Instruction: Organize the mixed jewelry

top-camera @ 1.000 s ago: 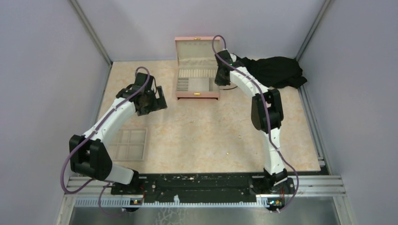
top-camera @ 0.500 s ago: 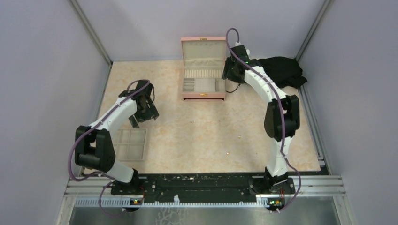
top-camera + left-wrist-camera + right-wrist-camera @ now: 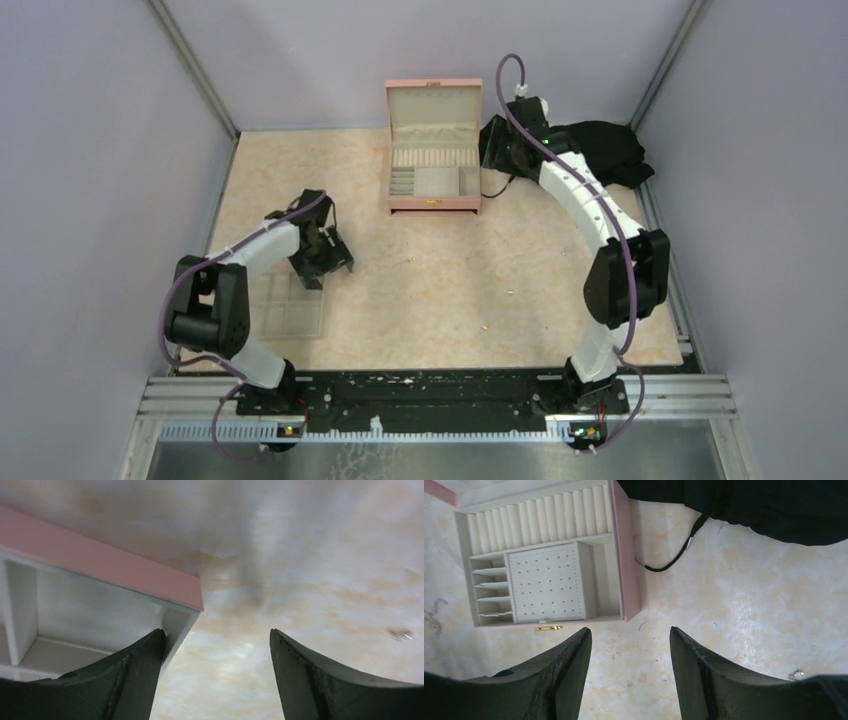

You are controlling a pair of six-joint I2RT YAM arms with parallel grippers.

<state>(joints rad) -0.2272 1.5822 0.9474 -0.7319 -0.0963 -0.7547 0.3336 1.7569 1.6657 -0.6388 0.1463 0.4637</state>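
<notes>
- Top view: left gripper point(image 3: 322, 258) low over the far right corner of the tray point(image 3: 290, 318), jaws apart, nothing held. Right gripper point(image 3: 497, 150) just beside the right wall of the pink box point(image 3: 434, 203). Gold speck point(image 3: 486, 327) and a second speck point(image 3: 511, 292) on the bare table point(image 3: 400, 300) between the arms, well apart from both grippers. No jewelry discernible in tray or box.
- Left wrist view: wide, empty gap over bare table. Left finger right at the tray's corner, touching or not impossible to tell. Pale piece point(image 3: 401, 634) far off to the right, outside the jaws. Likely trouble: clipping the rim on the way down and shoving the tray. Also a miss on the piece unless shifted sideways first.
- Right wrist view: jaws spread and empty above the table in front of the box's near right corner. Thin chain point(image 3: 431, 614) at the picture's left edge, past the box. Small pale bit point(image 3: 795, 674) lower right, outside the right finger. Risks: snagging the cord point(image 3: 669, 562) trailing from the black cloth point(image 3: 749, 510), and pushing such flat, tiny pieces along the table instead of pinching them.
</notes>
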